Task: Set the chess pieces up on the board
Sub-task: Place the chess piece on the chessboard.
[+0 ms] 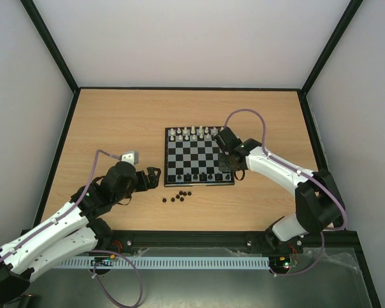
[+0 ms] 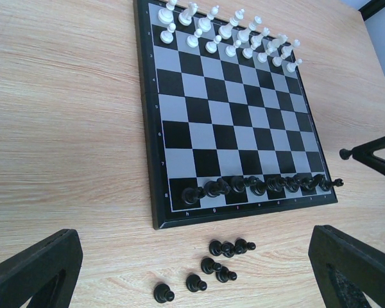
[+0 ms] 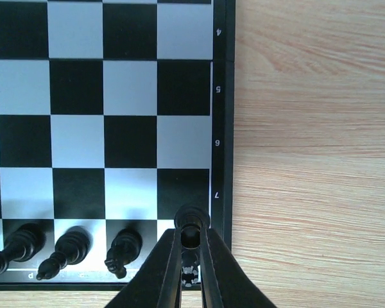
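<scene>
The left gripper [image 1: 153, 175] gapes wide beside the board's [image 1: 199, 157] left edge; the right arm reaches its near right corner, right gripper [image 3: 190, 240] pinching a piece [image 3: 191, 218]

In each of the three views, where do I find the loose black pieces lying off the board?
Top external: loose black pieces, centre, just off the near edge of the board.
Left wrist: bottom centre, below the board.
Right wrist: not in view.
Shared landmark: the board's black back row.
</scene>
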Tool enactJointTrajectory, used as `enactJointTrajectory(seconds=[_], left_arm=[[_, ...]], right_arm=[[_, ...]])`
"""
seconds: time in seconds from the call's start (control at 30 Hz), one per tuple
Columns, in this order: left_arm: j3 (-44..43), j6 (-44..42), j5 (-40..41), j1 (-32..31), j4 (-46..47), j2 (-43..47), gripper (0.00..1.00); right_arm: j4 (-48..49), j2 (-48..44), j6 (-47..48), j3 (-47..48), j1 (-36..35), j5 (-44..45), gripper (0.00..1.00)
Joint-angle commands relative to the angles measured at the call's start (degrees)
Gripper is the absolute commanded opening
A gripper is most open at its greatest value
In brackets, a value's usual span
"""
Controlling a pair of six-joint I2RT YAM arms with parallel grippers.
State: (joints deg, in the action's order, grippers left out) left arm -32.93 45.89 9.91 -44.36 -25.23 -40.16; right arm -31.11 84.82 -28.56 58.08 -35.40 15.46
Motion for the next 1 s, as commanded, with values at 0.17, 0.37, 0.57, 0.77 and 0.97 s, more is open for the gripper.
enactJointTrajectory(seconds=[0.17, 0.37, 0.57, 0.77, 0.97], left_arm=[[-0.5, -0.8, -0.2, -0.3, 0.4, 0.1, 1.0], [-0.6, -1.1, 0.2, -0.3, 0.4, -0.1, 1.0], [-0.6, -1.3, 0.2, -0.3, 0.6, -0.4, 0.99], [-0.6, -1.3, 0.3, -0.2, 0.7, -0.6, 0.99], [-0.6, -1.3, 0.3, -0.2, 0.8, -0.7, 1.0]], right_arm=[[2.5, 3.0, 0.7, -2.7, 0.2, -1.8, 0.1], [3.2, 5.0, 0.8, -2.0, 0.2, -1.9, 0.1], [3.8, 6.6, 1.1, -1.7, 0.2, -1.9, 0.11], [4.2, 7.8, 1.3, -1.9, 0.2, -2.1, 0.14], [3.9, 7.1, 1.2, -1.6, 0.2, -2.0, 0.26]])
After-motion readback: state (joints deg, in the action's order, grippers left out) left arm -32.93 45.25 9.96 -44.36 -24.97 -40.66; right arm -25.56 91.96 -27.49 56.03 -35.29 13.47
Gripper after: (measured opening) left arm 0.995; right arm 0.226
